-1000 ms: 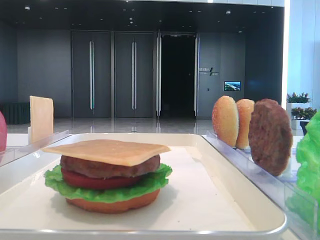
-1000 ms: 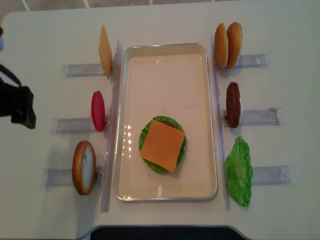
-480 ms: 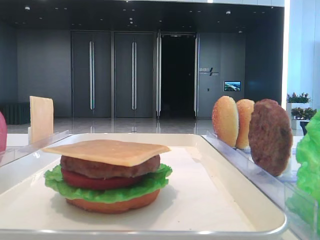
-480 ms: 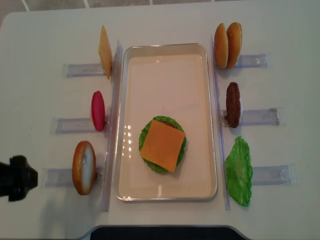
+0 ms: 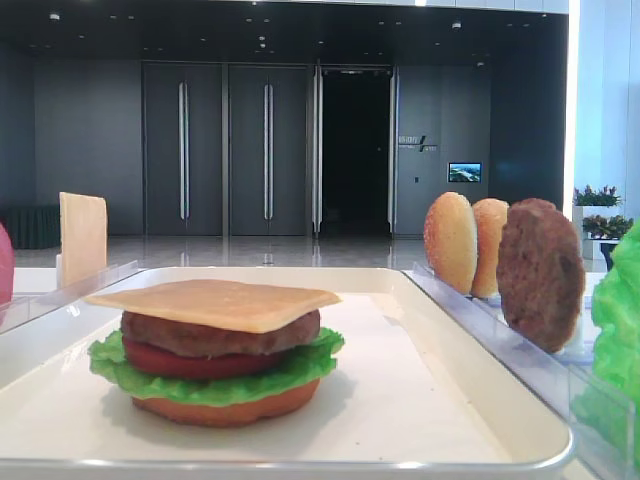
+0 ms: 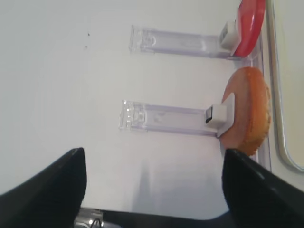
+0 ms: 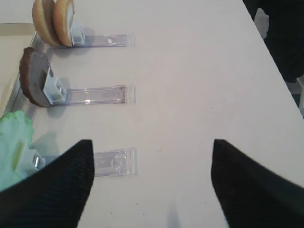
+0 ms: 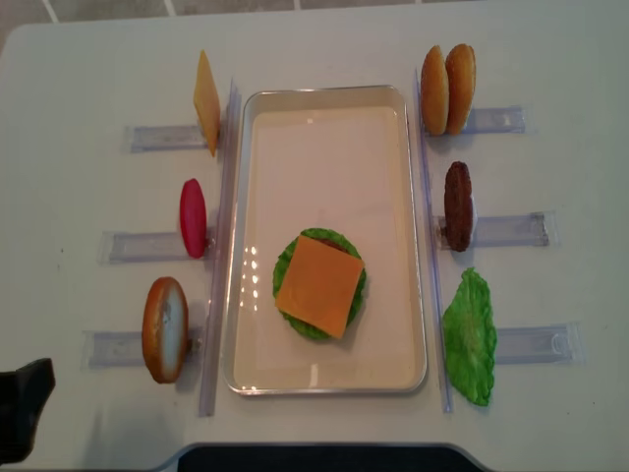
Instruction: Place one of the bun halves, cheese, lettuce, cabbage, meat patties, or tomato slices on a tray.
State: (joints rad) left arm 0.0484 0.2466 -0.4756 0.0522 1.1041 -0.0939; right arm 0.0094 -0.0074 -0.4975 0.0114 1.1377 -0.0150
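Observation:
On the cream tray lies a stack topped by a square cheese slice, over a meat patty, a tomato slice, lettuce and a bun half. On the left, a bun half, a tomato slice and a cheese slice stand on edge. Two bun halves, a patty and lettuce stand on the right. My left gripper is open over bare table, left of the bun half. My right gripper is open and empty, to the right of the lettuce.
Clear plastic holder rails carry the items on both sides, and long clear strips run along the tray's sides. My left arm shows at the front-left corner of the table. The table's dark front edge is close.
My left arm has swept from the mid-left of the table down to the front-left corner. Its jaws have stayed open. The food has not moved.

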